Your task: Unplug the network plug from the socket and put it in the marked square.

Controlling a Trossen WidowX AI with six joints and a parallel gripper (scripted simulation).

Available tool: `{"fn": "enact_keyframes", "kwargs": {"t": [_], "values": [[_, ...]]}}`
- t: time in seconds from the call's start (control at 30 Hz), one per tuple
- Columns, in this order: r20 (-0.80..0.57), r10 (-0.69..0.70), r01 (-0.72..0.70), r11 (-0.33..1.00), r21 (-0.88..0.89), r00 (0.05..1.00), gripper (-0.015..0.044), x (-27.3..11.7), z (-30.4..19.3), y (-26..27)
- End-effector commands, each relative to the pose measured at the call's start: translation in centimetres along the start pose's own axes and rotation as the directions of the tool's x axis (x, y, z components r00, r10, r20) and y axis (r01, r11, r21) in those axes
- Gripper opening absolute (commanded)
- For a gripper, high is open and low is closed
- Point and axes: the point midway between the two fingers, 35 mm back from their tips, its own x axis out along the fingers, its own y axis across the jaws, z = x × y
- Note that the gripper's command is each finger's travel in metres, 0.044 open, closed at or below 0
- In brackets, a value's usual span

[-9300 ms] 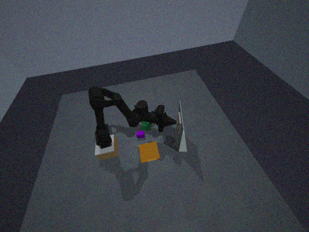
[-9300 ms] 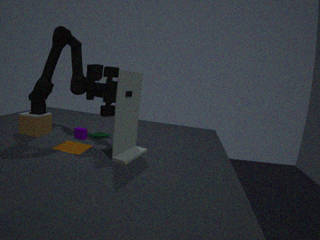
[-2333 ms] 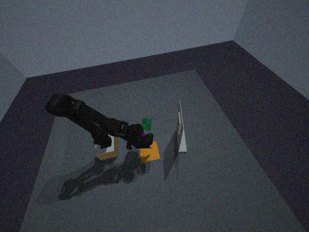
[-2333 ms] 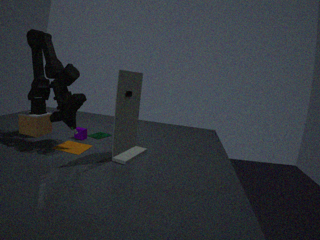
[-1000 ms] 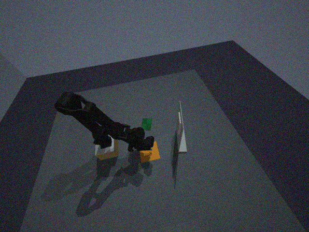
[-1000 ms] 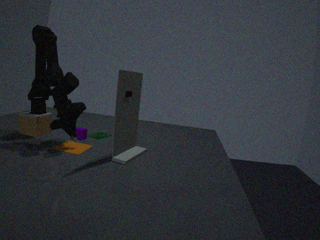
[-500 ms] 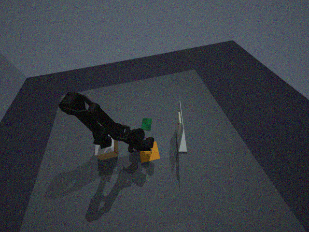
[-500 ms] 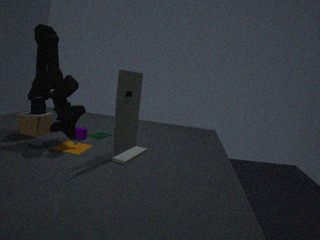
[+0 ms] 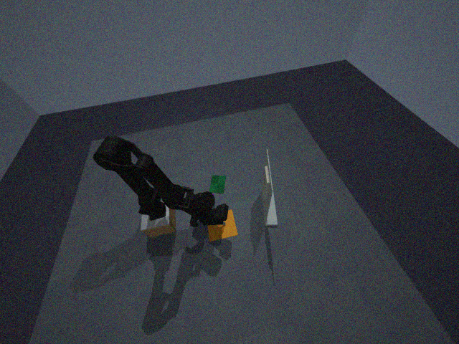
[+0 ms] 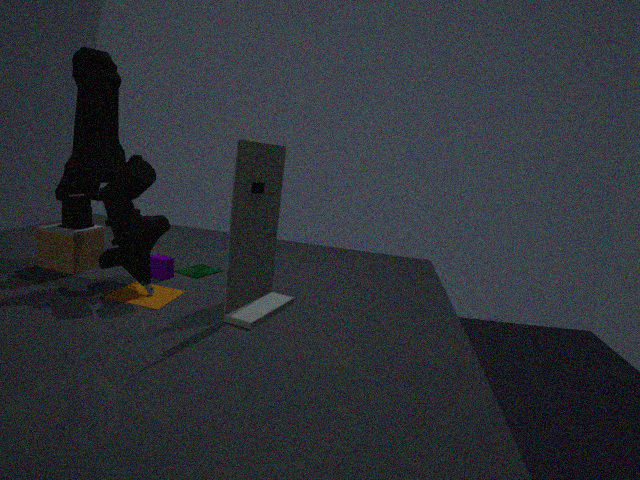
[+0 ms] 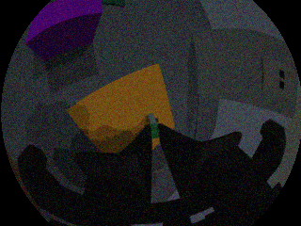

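Observation:
My gripper (image 10: 146, 284) (image 11: 153, 127) is shut on the small plug (image 10: 150, 291) (image 11: 151, 118), whose grey end shows between the fingertips. Most of the plug is hidden by the fingers. It is low over the orange square (image 9: 231, 226) (image 10: 168, 296) (image 11: 127, 96), near its edge in the wrist view; whether it touches the surface I cannot tell. The upright panel (image 10: 253, 237) (image 11: 226, 71) stands apart from the gripper. Its socket (image 10: 257, 188) (image 11: 281, 79) shows dark openings with no plug in it.
A green square (image 9: 217, 183) (image 10: 199, 270) lies behind the orange one. A purple block (image 10: 162, 267) (image 11: 66, 28) stands near the gripper. The panel has a pale foot (image 9: 272, 216) (image 10: 261, 308). The arm's base sits on a wooden block (image 9: 161, 231) (image 10: 69, 249).

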Motion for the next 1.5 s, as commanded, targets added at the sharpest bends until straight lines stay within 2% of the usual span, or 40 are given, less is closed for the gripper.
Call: {"fn": "enact_keyframes", "kwargs": {"t": [0.0, 0.37, 0.57, 1.47], "values": [[0.006, 0.0, 0.0, 1.0, -0.006, 1.0, 0.0, 0.2, 0.0, 0.1], [0.0, 0.0, 0.0, 1.0, 0.0, 1.0, 0.0, 0.2, -0.1, 0.1], [0.0, 0.0, 0.0, 1.0, 0.0, 1.0, 0.0156, 0.2, -0.1, 0.1], [0.002, 0.0, 0.0, 1.0, -0.002, 1.0, 0.0156, -0.9, 0.0, 0.0]]}}
